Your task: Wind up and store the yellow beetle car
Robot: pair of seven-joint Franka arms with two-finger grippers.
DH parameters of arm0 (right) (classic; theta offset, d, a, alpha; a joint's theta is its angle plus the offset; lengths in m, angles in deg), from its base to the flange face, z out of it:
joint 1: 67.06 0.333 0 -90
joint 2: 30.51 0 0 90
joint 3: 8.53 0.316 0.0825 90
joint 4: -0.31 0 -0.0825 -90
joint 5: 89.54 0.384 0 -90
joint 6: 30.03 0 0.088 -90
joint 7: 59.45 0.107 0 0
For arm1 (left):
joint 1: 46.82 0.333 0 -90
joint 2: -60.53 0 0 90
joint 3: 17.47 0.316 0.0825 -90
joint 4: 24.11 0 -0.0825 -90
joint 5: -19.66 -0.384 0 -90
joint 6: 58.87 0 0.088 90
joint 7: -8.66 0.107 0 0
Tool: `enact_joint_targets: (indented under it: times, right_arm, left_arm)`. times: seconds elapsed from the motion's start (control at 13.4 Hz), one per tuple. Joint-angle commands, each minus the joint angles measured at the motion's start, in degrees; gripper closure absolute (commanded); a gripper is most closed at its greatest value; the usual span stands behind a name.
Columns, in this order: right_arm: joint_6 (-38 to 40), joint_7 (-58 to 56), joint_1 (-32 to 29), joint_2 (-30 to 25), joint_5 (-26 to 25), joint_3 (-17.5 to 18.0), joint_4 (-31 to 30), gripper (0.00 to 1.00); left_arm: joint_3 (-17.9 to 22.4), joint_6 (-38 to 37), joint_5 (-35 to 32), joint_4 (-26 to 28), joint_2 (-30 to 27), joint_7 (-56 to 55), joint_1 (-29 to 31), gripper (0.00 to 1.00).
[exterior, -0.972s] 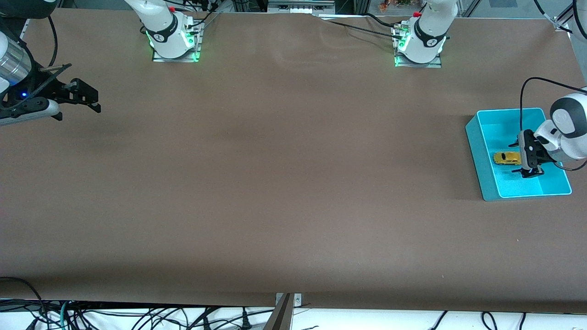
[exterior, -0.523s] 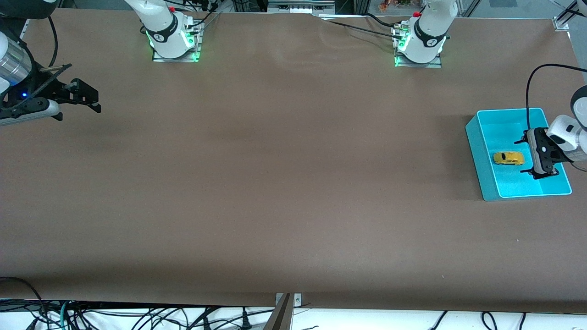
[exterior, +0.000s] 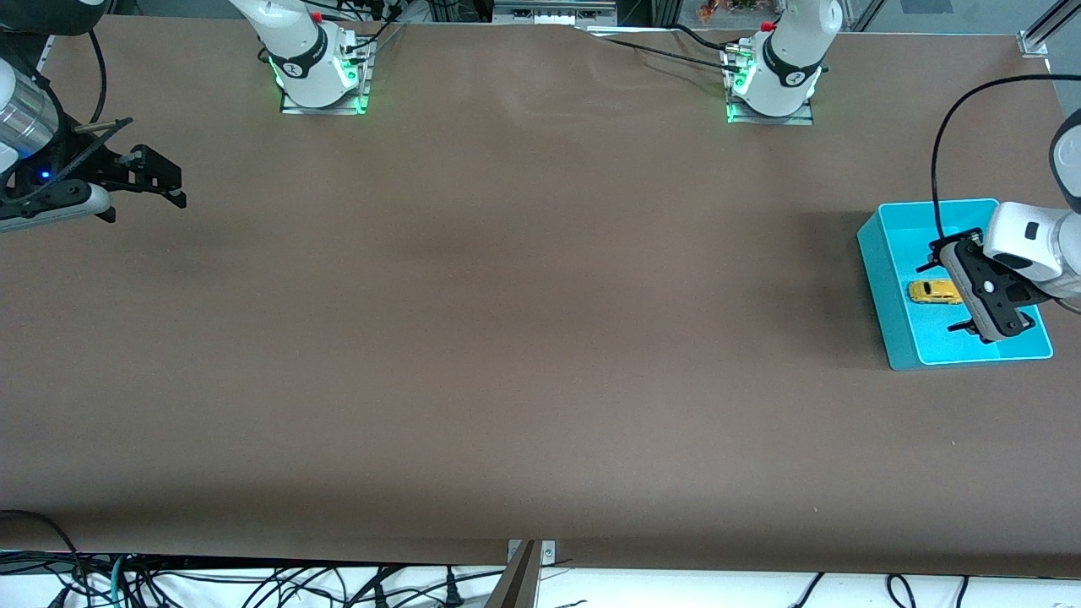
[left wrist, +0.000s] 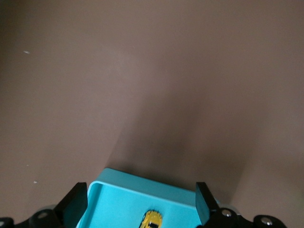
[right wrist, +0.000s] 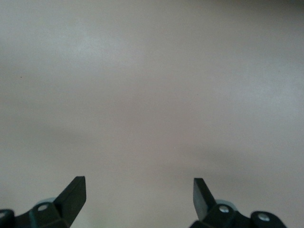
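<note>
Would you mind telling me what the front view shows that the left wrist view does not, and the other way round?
Only the front view shows the right gripper, open and waiting over the right arm's end of the table, both arm bases, and the whole teal bin with the left gripper open above it. Only the left wrist view shows that gripper's fingertips up close, spread to either side of the bin's end. Both show the yellow beetle car lying in the bin, free of any grip, and the brown table.
</note>
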Motion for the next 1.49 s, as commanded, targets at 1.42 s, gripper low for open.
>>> enact_joint_targets:
  times: [1.42]
  right_arm:
    - [0.8,-0.4,0.2,0.4,0.2,0.4,1.3,0.0]
  left_arm:
    - [7.7,-16.4,2.6,-3.1,-7.4,-66.1,-14.2,0.0]
